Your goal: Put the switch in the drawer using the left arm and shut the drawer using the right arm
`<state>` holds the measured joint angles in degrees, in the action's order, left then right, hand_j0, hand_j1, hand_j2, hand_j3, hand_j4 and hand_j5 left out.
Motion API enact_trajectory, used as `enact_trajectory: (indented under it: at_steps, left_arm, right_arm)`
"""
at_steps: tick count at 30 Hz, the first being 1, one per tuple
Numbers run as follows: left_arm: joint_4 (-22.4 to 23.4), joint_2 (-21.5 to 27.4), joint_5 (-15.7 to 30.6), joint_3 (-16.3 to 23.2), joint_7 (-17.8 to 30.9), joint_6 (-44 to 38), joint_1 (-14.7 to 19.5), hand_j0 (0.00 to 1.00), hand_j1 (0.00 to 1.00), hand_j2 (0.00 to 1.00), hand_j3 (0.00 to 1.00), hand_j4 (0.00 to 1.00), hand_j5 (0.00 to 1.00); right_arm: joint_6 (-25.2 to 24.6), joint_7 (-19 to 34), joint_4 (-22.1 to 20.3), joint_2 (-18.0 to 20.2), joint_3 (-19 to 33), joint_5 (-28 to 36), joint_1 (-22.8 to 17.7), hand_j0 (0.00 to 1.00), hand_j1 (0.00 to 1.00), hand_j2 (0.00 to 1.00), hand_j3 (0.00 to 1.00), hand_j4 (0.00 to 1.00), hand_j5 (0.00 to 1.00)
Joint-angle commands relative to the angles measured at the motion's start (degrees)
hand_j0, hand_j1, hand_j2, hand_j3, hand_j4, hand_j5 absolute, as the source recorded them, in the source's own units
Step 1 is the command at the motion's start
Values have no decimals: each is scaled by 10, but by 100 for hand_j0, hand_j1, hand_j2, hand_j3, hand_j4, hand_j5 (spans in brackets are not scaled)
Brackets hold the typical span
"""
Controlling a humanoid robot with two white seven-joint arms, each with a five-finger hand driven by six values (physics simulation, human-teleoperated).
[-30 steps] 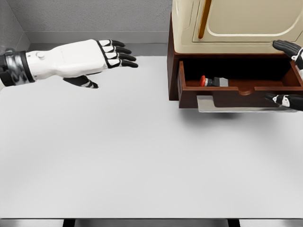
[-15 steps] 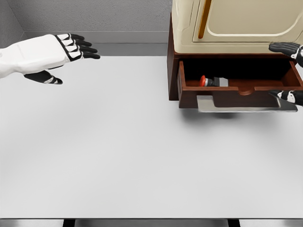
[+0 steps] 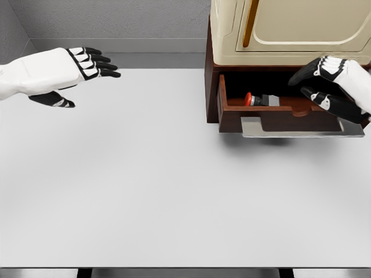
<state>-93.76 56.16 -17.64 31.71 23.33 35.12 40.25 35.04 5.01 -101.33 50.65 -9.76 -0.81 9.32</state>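
Your right hand (image 3: 335,87) has moved in over the open drawer (image 3: 290,110), fingers loosely spread, holding nothing. You see the switch (image 3: 261,99) inside the drawer, left of those fingers, apart. Left hand (image 3: 64,72) hovers open, far left.

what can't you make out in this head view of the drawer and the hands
- Right hand: whether it touches the drawer; the view is from above, and its arm is cut off by the right edge.
- Drawer's right end: covered by the right hand.
- Switch: too small for detail beyond a red cap and grey body.
- Drawer's back: in shadow under the cabinet.
- Left hand: forearm cut off by the left edge.
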Motion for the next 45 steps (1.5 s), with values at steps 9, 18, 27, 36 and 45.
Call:
enact_trajectory:
  at_steps: [9,18,27,36,45]
  left_arm:
    - [0,6,8,-5,0,-1,1,100,100,100,100,100,100]
    - [-1,6,8,-10,0,-1,0,100,100,100,100,100,100]
    - [0,7,8,-10,0,-1,1,100,100,100,100,100,100]
    - [-1,10,8,-14,-1,-1,1,100,100,100,100,100,100]
    - [-1,10,8,-17,-1,-1,0,100,100,100,100,100,100]
  right_arm:
    - [0,-1,-1,-5,-33,-3,6,51,51,51,51,51,51]
    - [0,-1,0,-8,-113,-3,21,54,54,54,54,54,54]
    - [0,0,-1,-7,-139,-8,20,54,54,54,54,54,54]
    - [0,0,4,-5,-171,-10,18,54,54,54,54,54,54]
    - [0,-2,47,-9,-172,-5,51,53,53,53,53,53,53]
